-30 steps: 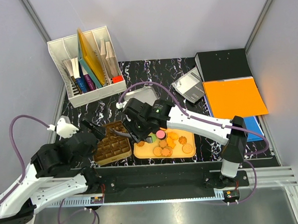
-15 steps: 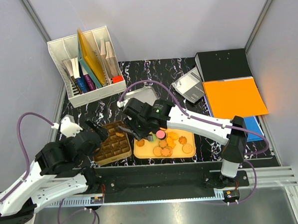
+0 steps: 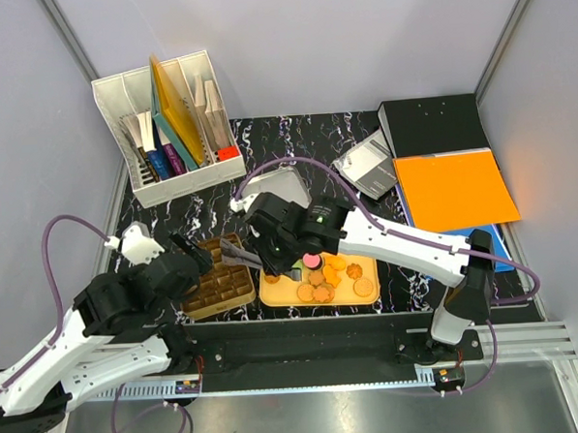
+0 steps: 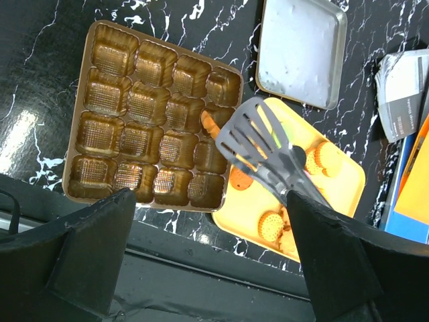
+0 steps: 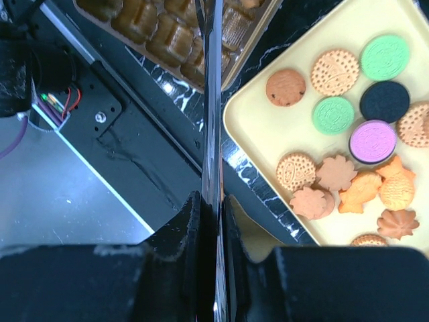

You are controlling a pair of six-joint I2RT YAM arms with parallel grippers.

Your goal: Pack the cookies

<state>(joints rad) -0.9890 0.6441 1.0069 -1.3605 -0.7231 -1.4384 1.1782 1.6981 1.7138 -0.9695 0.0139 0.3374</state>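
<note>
At 10 o'clock on the marble-patterned mat [image 3: 304, 138] stands a white desk organiser [image 3: 168, 126] filled with upright books and papers. Below it, at 8 o'clock, the left gripper [image 3: 181, 253] hangs over the near left corner of a brown moulded tray [image 4: 107, 100]. Its fingers [image 4: 87, 248] are spread wide and hold nothing.

Nearly all of the brown tray's square pockets are bare. One orange cookie [image 4: 210, 123] sits in a pocket on the tray's 3 o'clock side. A grey slotted spatula [image 4: 251, 137] has its blade over that same edge, partly above the brown tray and partly above the yellow tray [image 5: 268, 127] just beside it. Whether the blade touches the cookie cannot be told.

The right gripper [image 5: 212, 201] is pressed together on the spatula's handle, which its wrist camera sees edge-on.

The rest of the cookies [image 5: 335, 72] lie loose on the yellow tray at 6 o'clock of the mat: tan discs, two green, one pink, one black, and orange fish and flower shapes.

A silver tin [image 4: 301, 54] lies at 12 o'clock of the yellow tray. At 2 o'clock, an orange folder [image 3: 455, 188] rests on a black binder [image 3: 429, 122].
</note>
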